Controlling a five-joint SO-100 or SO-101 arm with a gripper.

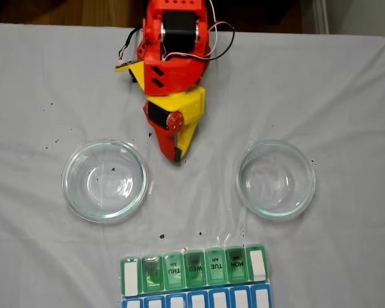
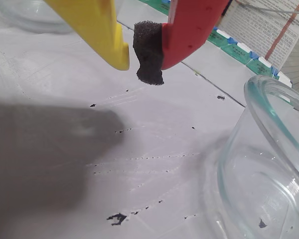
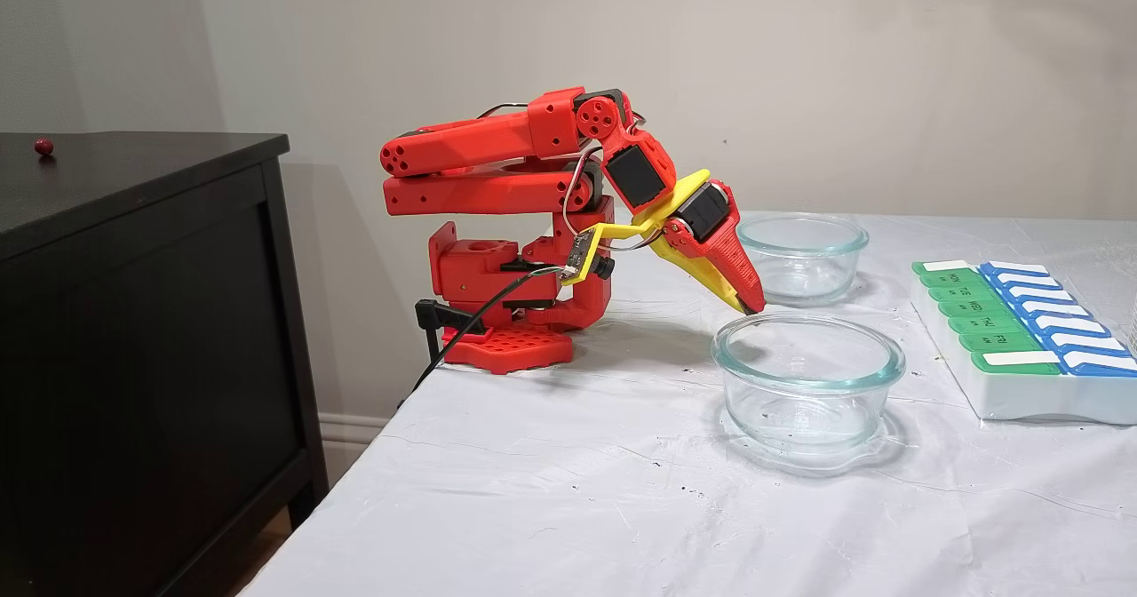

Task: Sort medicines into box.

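My gripper (image 1: 176, 157) points down at the white cloth between two glass dishes, its tip just above the table. In the wrist view the gripper (image 2: 142, 67) is shut: the yellow finger nearly meets the black foam pad (image 2: 149, 55) on the red finger, and nothing is held. In a fixed view the gripper (image 3: 755, 308) hangs behind the nearer dish's rim. The box (image 1: 194, 269), with green day-labelled lids and a blue row, lies at the near table edge, lids up. One small red medicine (image 3: 43, 146) rests on the black cabinet, far from the arm.
Round clear glass dishes flank the gripper in a fixed view, one left (image 1: 65, 179) and one right (image 1: 312, 179). The wrist view has one dish (image 2: 269, 164) close at the right. The box (image 3: 1021, 401) sits right of both dishes. The cloth carries small dark specks.
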